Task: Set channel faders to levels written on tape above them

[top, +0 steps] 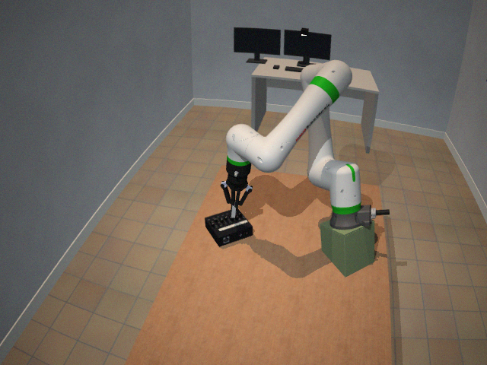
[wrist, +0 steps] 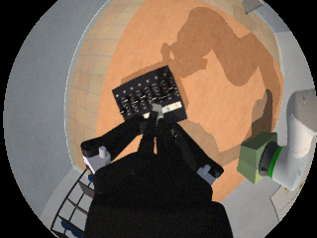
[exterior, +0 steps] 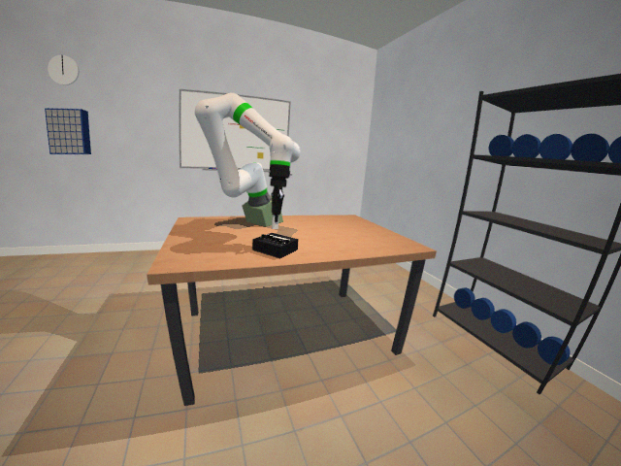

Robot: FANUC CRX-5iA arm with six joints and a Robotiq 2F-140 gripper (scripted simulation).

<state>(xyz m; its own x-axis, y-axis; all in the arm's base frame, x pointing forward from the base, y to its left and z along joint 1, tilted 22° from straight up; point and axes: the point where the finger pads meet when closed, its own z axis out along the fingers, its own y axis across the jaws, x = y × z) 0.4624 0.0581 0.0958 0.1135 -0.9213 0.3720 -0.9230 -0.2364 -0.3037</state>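
Observation:
The lighting desk is a small black box lying flat on the wooden table. A white tape runs across its top. The numbers on it and the fader caps are too small to read. My gripper is shut with nothing visible between its fingertips. It points down over the desk, its light tips a little above the top. In the wrist view the tips hide part of the tape and the faders beside it.
The green pedestal carrying the arm's base stands on the table, away from the desk. A side table with two monitors stands near the wall. A shelf rack stands beside the table.

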